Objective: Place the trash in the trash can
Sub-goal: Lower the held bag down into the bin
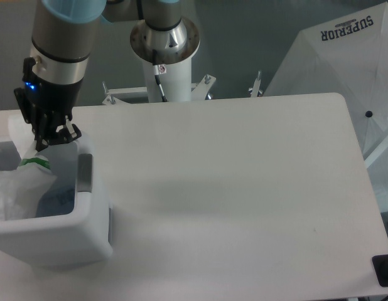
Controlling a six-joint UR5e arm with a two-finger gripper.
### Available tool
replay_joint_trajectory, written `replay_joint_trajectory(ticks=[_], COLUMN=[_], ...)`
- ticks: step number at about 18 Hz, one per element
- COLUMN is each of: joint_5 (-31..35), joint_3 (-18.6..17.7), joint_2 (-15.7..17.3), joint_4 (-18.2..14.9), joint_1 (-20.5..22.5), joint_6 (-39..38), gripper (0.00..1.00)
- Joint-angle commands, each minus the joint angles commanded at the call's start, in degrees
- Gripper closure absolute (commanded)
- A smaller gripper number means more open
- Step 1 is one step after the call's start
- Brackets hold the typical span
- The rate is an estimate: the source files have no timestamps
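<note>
While the black two-finger gripper (46, 139) hangs over the back rim of the boxy white plastic trash can (68, 229), its jaws are nearly shut. Translucent white bag with green strip (21, 185) sits inside the can, top pinched between the fingertips.

The boxy white trash can (62, 235), with rounded corners and a grey handle recess, stands upright at the table's front-left corner and holds a crumpled translucent white bag (18, 191) with a green strip, leaning against its left side.
</note>
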Motion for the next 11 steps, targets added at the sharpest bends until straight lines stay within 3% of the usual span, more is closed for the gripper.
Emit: replay_joint_trajectory(ticks=[6,11], joint_5=[0.00,-0.17], joint_3=[1.58,2.90], joint_2=[-1.14,-2.46], joint_4=[0.51,3.15], joint_1=[0.00,0.00], joint_6=[-1.31,-6.15], gripper=[0.93,0.93])
